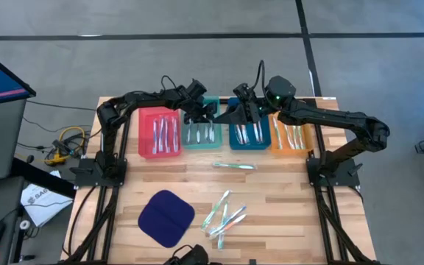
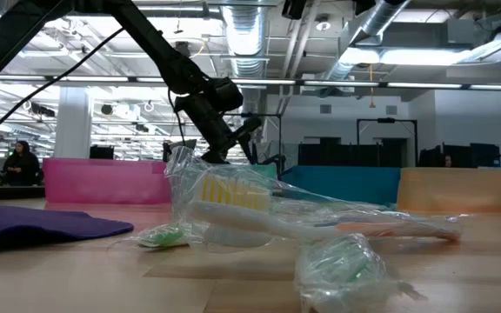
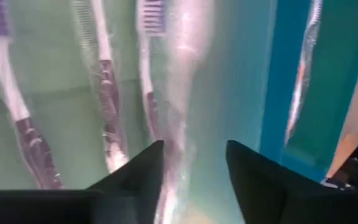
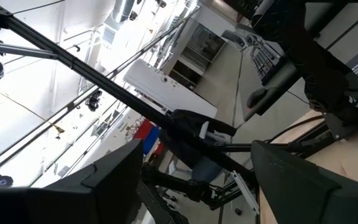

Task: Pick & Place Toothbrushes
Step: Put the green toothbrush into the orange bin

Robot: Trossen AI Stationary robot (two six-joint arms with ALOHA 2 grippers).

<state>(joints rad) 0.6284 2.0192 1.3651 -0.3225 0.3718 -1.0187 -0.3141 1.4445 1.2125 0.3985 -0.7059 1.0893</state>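
My left gripper (image 1: 201,115) (image 3: 194,177) hangs open over the teal tray (image 1: 202,140), slanting down. In its wrist view a clear-wrapped toothbrush (image 3: 182,93) runs lengthwise through the gap between the fingers, beside other toothbrushes (image 3: 104,93) lying flat on the tray floor. My right gripper (image 1: 243,110) (image 4: 197,180) is raised above the blue tray (image 1: 247,138), open and empty, facing the room. Loose wrapped toothbrushes (image 1: 224,213) (image 2: 259,217) lie on the near table, and one (image 1: 234,166) lies before the trays. My left gripper's fingers (image 3: 138,183) stand on either side of the wrapped toothbrush's handle end (image 3: 173,180), coming from above at a slant and lying along it. Whether a finger touches the wrapper I cannot tell. The toothbrush lies in the teal tray.
Red (image 1: 158,134), teal, blue and orange (image 1: 291,138) trays stand in a row at the far edge, each holding toothbrushes. A dark blue cloth pad (image 1: 165,217) lies near left. Bare wood stretches between the trays and the loose toothbrushes.
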